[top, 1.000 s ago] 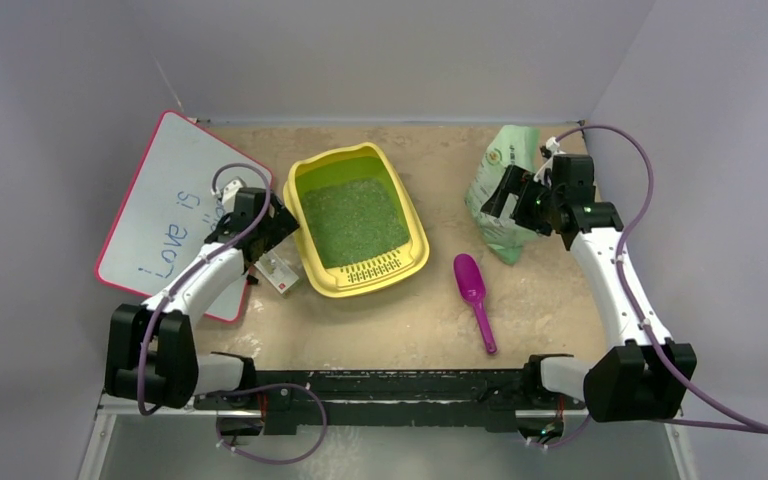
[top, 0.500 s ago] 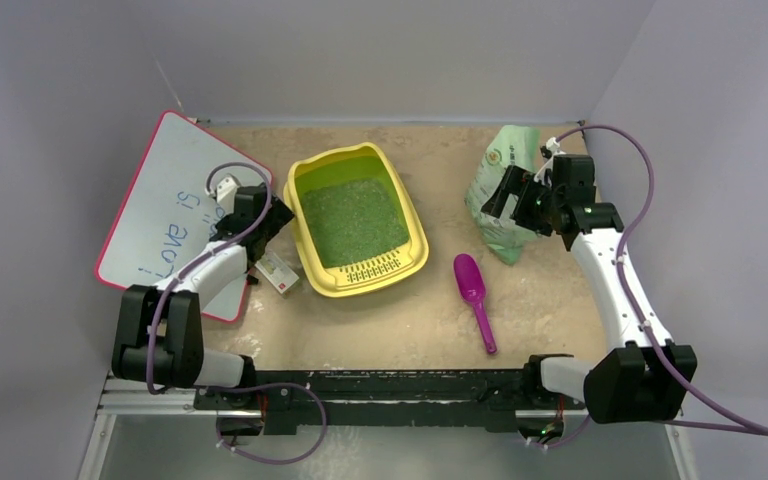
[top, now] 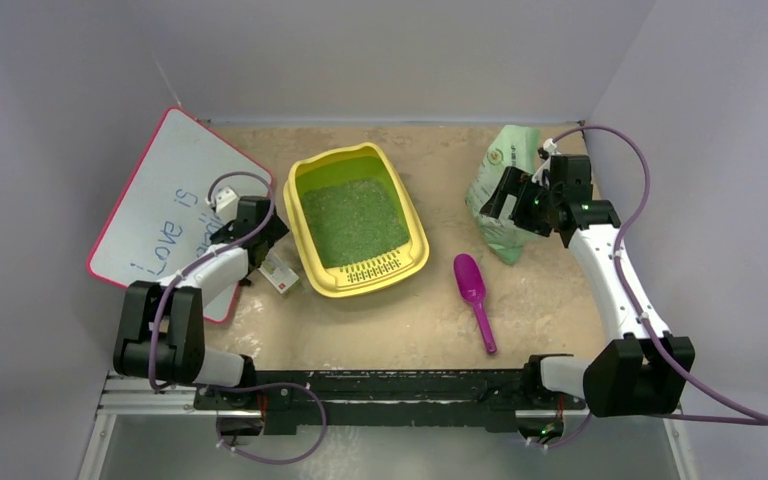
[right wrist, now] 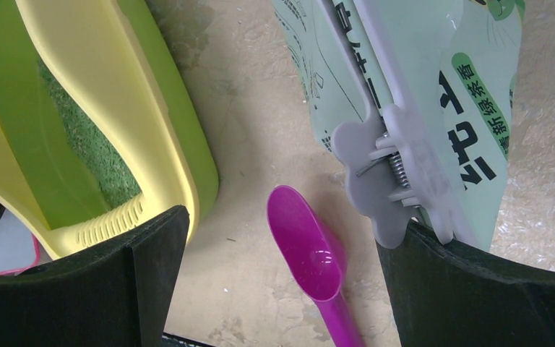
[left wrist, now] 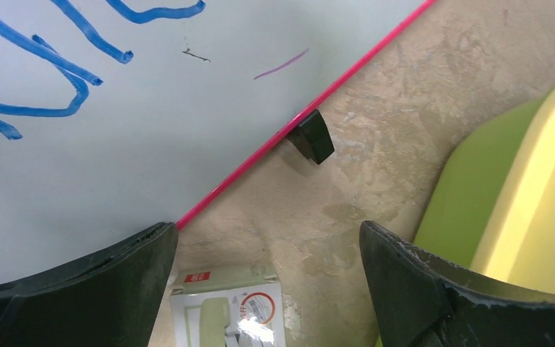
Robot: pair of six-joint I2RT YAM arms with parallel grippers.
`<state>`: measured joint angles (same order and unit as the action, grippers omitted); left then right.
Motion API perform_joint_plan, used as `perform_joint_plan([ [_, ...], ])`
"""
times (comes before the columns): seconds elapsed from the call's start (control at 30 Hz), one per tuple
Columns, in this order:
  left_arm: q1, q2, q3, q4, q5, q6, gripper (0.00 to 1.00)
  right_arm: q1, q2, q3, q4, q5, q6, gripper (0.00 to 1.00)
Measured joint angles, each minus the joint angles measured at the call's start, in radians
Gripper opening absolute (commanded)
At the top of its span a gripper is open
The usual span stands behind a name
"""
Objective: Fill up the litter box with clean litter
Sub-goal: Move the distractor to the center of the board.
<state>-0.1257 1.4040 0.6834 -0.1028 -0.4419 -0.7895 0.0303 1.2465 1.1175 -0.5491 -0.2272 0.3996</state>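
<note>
Left end effector (left wrist: 264, 242) wide open, empty, at whiteboard (top: 155, 205) edge. Right end effector (right wrist: 282, 224) wide open, empty, above litter bag (top: 508, 158). Litter box (top: 416, 262) mid-tabletop (top: 400, 320), clean litter (top: 353, 222) covering its floor.

A: Col. of litter box (top: 372, 271)?
B: Yellow rim + slotted strip, lime-green inside. clean litter (top: 353, 222) = darker speckled green.
A: scoop (top: 471, 285)?
B: Glossy magenta. bag (top: 503, 170) pale green w/ black print, darker green patches; clip (right wrist: 394, 163) on it pale grey-lilac.
A: Rest?
B: whiteboard (top: 155, 215) white, pink edge, blue handwriting. table (top: 400, 320) mottled sandy beige. small box (top: 280, 273) white w/ red mark.
</note>
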Motion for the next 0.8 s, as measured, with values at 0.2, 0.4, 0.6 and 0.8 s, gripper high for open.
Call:
perform_joint_plan([
  [0.2, 0.001, 0.014, 0.016, -0.037, -0.053, 0.011, 0.99, 0.0, 0.0, 0.0, -0.006, 0.0, -0.001, 0.99],
  [0.4, 0.001, 0.028, 0.042, -0.089, -0.057, 0.037, 0.97, 0.0, 0.0, 0.0, -0.006, -0.001, -0.005, 0.99],
  [0.6, 0.006, 0.016, 0.067, -0.148, -0.002, 0.049, 0.96, 0.0, 0.0, 0.0, -0.007, 0.0, -0.007, 0.99],
  [0.8, 0.008, -0.081, 0.071, -0.184, 0.089, 0.023, 0.91, 0.0, 0.0, 0.0, -0.006, 0.0, -0.007, 0.99],
])
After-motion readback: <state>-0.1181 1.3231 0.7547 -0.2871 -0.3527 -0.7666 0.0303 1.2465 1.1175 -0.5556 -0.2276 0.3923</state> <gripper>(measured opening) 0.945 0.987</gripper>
